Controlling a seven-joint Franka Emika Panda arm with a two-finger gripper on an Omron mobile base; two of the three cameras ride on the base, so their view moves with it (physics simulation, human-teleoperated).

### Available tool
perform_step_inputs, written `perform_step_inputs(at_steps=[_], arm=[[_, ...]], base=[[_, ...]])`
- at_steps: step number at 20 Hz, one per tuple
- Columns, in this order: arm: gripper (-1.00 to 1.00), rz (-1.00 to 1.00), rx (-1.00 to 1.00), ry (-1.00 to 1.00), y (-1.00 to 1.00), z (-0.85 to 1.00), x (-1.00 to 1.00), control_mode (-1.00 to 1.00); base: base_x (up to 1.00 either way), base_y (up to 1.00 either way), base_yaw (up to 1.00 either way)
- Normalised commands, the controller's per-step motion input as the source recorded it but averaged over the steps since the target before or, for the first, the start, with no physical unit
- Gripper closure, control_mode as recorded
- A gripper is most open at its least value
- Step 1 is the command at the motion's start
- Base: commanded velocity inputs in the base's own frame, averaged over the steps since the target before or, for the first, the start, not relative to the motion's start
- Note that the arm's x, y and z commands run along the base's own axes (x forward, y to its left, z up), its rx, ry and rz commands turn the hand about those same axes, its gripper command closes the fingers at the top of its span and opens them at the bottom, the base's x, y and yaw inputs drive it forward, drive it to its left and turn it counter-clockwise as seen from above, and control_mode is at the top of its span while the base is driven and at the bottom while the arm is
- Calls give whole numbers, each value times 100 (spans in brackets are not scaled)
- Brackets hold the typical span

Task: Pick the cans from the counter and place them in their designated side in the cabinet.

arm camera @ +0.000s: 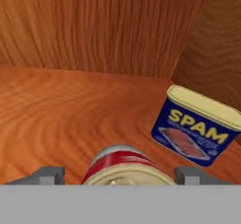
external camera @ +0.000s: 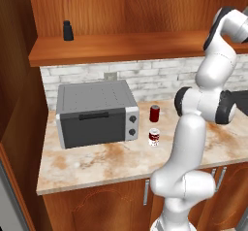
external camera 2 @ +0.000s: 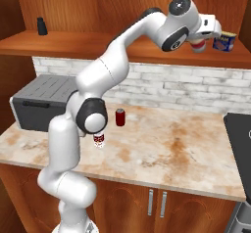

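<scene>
In the left base view, a plain dark red can and a red-and-white labelled can are seen upright on the table, at 3 o'clock of the toaster oven. In the right base view, the tool is raised at the cabinet shelf, at 9 o'clock of a blue-labelled can. In the hand view, a red can with silver base stands between the open fingers.
</scene>
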Motion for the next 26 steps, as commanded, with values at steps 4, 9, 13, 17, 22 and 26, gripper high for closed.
perform_step_inputs(at_steps=[4, 9, 13, 17, 22, 26], arm=[[-100, 2, 0, -9, 0, 0, 31, -100], [-100, 4, 0, -12, -2, 0, 41, -100], [-100, 7, 0, -16, -15, 0, 26, -100], [-100, 8, 0, -18, -31, 0, 5, -100], [-100, 9, 0, -19, -17, 11, 2, -100], [-100, 9, 0, -18, -4, 19, 2, -100]], base=[[0, 0, 0], [0, 0, 0], [0, 0, 0], [0, 0, 0], [0, 0, 0], [0, 0, 0]])
